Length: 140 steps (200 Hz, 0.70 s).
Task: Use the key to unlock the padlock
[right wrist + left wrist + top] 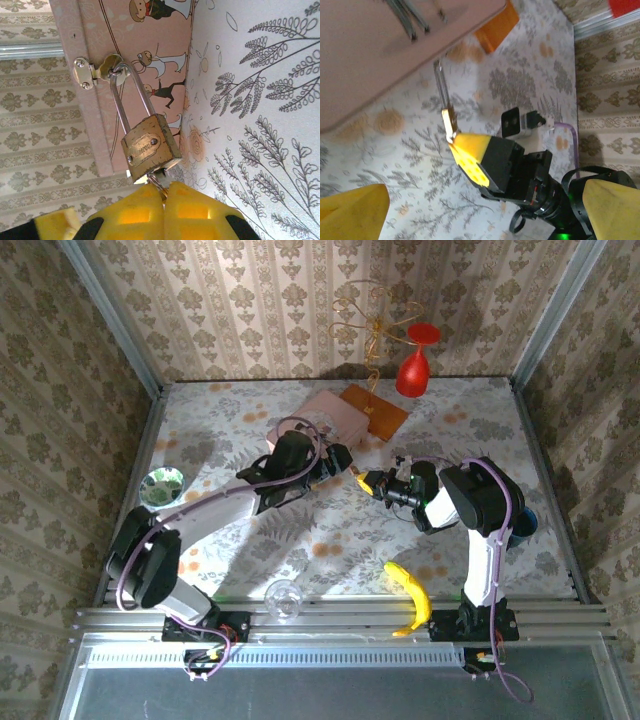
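Padlock [149, 145], small and brass, hangs by its pale shackle [117, 100] from the metal hasp [87, 72] on the side wall of the pink picture box [150, 40]. Both shackle legs sit in the lock body, so it looks locked. The box lies flat on the flowered table [240, 430], toward the far middle. The lock sticks out from the box edge toward the right arm.

Right hand [162, 189] is closed, its yellow fingertips pressed together right at the bottom end of the lock. They pinch a thin metal key [157, 181] that goes into the lock's underside. Only a sliver of the key shows, and how far it is in I cannot tell.

Left hand [338, 454] is wide open and holds nothing. In the left wrist view its yellow fingers [355, 210] sit far apart at the bottom corners. It hovers just beside the box and the lock, apart from both, facing the right hand.

Other things on the table:
- An orange board [375, 410] just behind the box.
- A red goblet [418, 360] at the back wall.
- A banana [410, 595] near the right arm's base.
- A clear glass [283, 598] at the near edge.
- A green bowl [162, 487] at the left side.
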### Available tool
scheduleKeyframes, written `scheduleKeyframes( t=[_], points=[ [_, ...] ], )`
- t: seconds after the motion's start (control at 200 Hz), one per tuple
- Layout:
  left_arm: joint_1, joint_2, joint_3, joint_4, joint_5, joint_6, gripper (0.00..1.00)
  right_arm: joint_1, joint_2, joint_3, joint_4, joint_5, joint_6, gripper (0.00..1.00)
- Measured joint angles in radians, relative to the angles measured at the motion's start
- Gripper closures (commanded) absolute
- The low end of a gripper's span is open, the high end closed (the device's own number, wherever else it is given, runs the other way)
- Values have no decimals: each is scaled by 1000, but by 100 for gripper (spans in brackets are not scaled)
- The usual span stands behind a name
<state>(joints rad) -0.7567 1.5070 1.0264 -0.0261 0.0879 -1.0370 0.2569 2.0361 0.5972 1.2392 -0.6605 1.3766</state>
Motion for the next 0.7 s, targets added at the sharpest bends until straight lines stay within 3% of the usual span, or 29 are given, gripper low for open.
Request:
scheduleKeyframes(
  t=[0.23,0.59,0.67,0.7],
  points=[
    [10,-16,64,-118,-164,184,0,12,-3,-4,15,4,27,100],
    [104,185,365,-329,-330,478,0,16,-5,45,30,55,83,100],
    [109,207,375,-354,-337,509,0,15,-5,40,31,66,90,66],
    [111,215,379,-362,-338,520,0,13,-5,35,32,75,92,57]
  ],
)
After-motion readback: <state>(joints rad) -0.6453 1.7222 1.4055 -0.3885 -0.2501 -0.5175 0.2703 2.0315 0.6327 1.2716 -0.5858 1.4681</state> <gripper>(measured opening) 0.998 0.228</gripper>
